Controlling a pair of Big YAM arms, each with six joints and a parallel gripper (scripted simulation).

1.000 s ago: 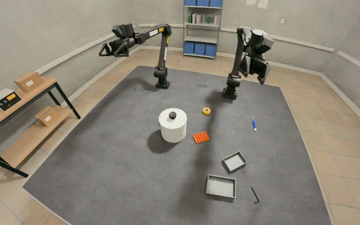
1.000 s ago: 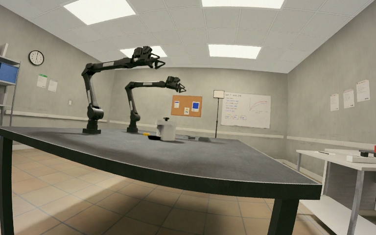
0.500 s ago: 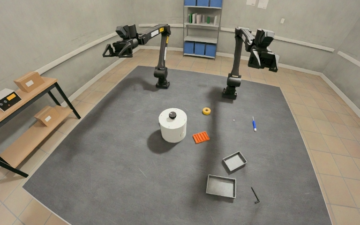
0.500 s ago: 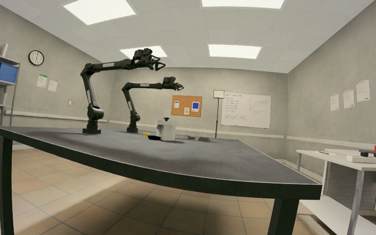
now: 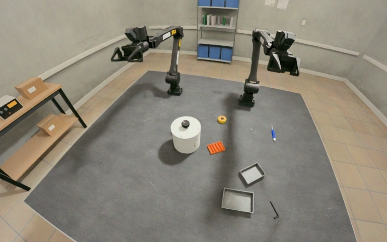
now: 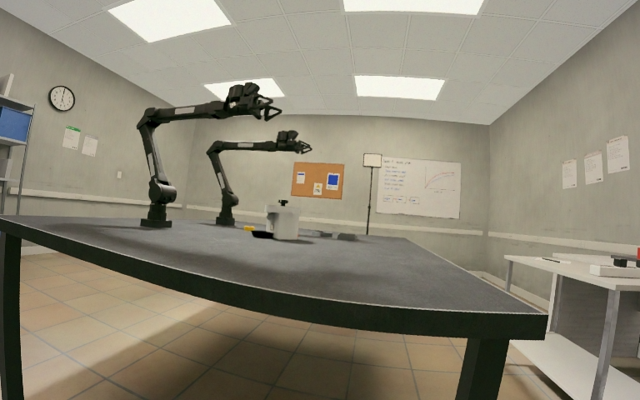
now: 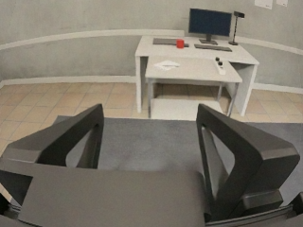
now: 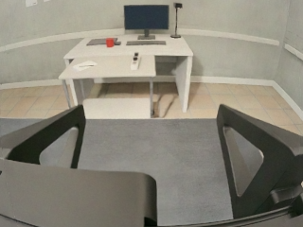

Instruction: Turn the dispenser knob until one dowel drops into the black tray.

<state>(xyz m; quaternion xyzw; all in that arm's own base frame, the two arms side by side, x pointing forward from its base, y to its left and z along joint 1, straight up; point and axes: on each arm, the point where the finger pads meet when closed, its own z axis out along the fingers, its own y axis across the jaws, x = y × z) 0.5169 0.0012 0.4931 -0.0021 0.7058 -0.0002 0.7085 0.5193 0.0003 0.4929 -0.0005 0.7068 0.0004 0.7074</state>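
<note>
The white cylindrical dispenser [image 5: 185, 138] stands mid-table with a black knob [image 5: 185, 123] on top; it also shows in the exterior view [image 6: 282, 222]. A low ridged tray [image 5: 215, 147] lies beside its base; it looks orange in the top view, and the dark tray in the exterior view [image 6: 261, 233] is another one, on the dispenser's other side. I see no dowel. My left gripper [image 5: 283, 69] [image 7: 150, 111] is raised high over the far right of the table, partly open and empty. My right gripper [image 5: 114, 57] [image 8: 151, 112] is held high beyond the far left edge, wide open and empty.
Two grey trays [image 5: 251, 173] [image 5: 237, 199] lie near the front right. A yellow ring [image 5: 221, 119], a blue pen-like tool [image 5: 273, 133] and a black hex key [image 5: 274, 209] also lie on the table. A wooden bench with boxes [image 5: 31, 88] stands at the left.
</note>
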